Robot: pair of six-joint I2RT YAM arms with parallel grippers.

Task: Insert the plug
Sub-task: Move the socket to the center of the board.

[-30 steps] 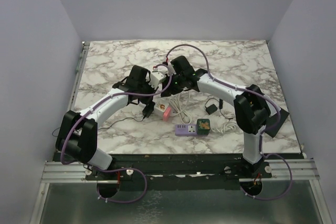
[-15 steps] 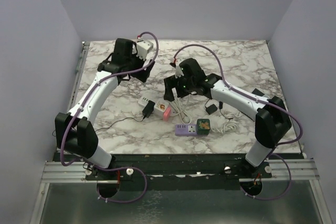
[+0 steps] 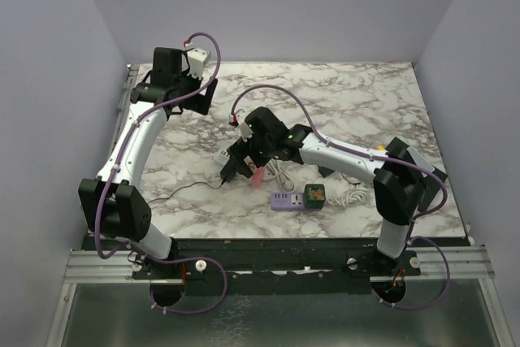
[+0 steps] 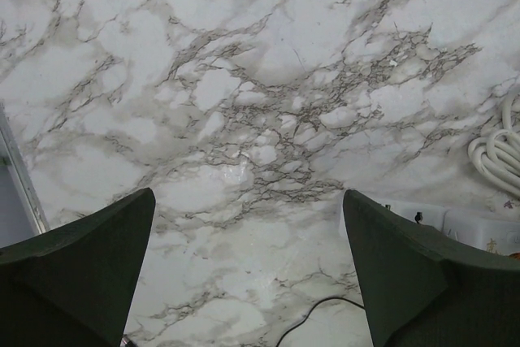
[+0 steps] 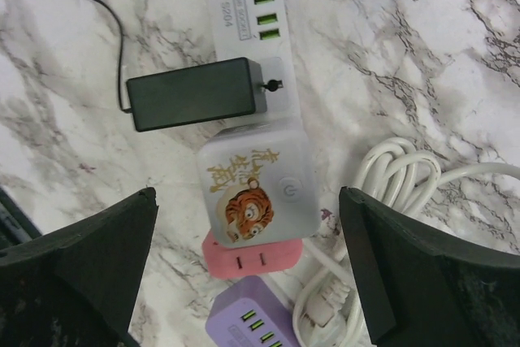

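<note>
Black plug (image 5: 195, 93) was seen just ahead of the spread jaws of the right gripper (image 5: 248, 193), likely for grabbing; the left gripper (image 4: 248, 194) was spread too, empty.

White marble table (image 4: 244, 79), grey-veined
Black adapter (image 5: 195, 93); white strip (image 5: 248, 6) with green ports; white cube (image 5: 256, 193) printed with an orange tiger and gold characters; pink base (image 5: 248, 256); lilac strip (image 5: 252, 314), green ports; white cable (image 5: 398, 176)

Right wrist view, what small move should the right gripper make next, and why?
Probably shift the right gripper forward over the black adapter and lower. Its jaws are open and empty, centred over the tiger cube, while the adapter lies sideways across the white strip.
</note>
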